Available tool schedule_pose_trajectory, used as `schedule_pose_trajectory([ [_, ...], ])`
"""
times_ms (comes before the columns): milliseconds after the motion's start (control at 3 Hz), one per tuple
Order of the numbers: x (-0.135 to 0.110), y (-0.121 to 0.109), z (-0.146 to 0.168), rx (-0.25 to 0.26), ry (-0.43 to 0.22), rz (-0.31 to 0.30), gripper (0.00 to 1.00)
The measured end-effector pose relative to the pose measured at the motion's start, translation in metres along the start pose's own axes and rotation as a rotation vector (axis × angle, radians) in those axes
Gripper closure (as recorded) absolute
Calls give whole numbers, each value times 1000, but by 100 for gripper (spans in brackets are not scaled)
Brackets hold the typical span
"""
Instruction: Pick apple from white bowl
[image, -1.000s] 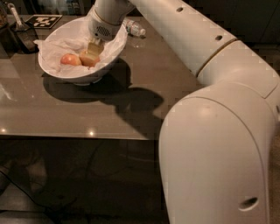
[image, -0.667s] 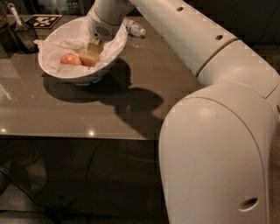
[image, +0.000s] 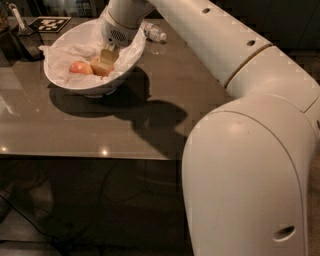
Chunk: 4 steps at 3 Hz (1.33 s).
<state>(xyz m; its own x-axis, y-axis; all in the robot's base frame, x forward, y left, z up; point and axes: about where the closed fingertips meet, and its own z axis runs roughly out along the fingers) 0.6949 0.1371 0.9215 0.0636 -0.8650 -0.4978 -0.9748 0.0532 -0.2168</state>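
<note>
Here the robot's tan-tipped gripper reaches down into the large glossy white bowl, lined with crumpled white paper, on the smooth brown-grey table. A round pinkish-red apple lies on the paper. Just beside it sits a rounded orange-yellow fruit, partly hidden under the gripper (clasped or not, I cannot tell).

Gripper in white bowl w/ paper, at apple, 2nd apple beside.
</note>
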Motion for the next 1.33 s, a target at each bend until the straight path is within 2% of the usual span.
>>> schedule_pose_trajectory([
  [333, 0, 0, 0, 0, 0, 0, 11],
  [667, 0, 0, 0, 0, 0, 0, 0],
  [1000, 0, 0, 0, 0, 0, 0, 0],
  [1333, -8, -5, -16, 21, -7, 17, 0],
])
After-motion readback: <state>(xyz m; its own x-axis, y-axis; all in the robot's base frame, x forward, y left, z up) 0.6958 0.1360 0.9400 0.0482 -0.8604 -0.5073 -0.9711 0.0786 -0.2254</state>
